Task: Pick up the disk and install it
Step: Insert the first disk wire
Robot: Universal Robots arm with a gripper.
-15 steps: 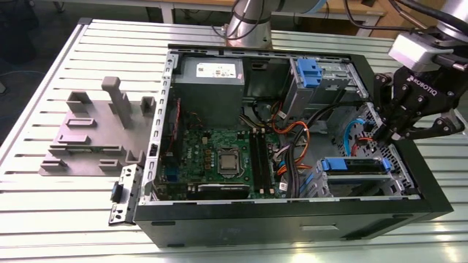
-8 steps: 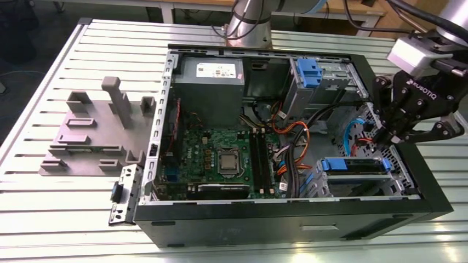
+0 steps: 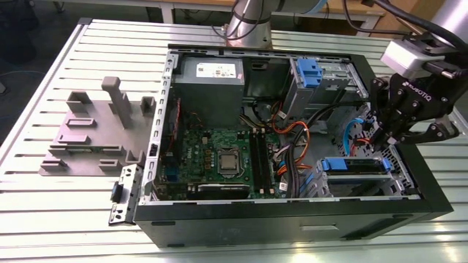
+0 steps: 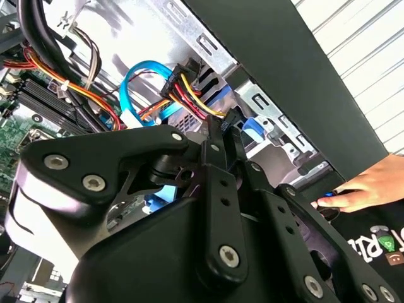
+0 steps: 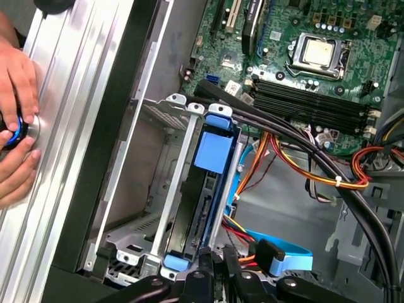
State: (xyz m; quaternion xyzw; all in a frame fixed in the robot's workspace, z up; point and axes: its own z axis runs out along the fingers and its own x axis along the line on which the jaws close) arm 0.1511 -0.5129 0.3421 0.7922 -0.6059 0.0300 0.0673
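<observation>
The disk (image 3: 355, 165), in its blue plastic carrier, sits slotted in the metal drive cage at the case's corner nearest the exterior view's right. In the first wrist view the disk (image 5: 212, 153) stands edge-on between the cage rails, blue tabs at both ends. My gripper (image 3: 382, 137) hangs inside the open computer case (image 3: 278, 216), just above the cage. Its black fingers (image 5: 206, 262) are shut, close to the disk's end tab, with nothing seen between them. The second wrist view shows the gripper (image 4: 222, 136) shut near the orange, yellow and blue cables.
A person's hand (image 5: 16, 120) rests on a blue button on the slatted table beside the case. Cable bundles (image 3: 292, 137) cross the case near the cage. The motherboard (image 3: 219, 159), power supply (image 3: 210, 82), a second blue carrier (image 3: 307, 70) and a grey fixture (image 3: 91, 131) are in view.
</observation>
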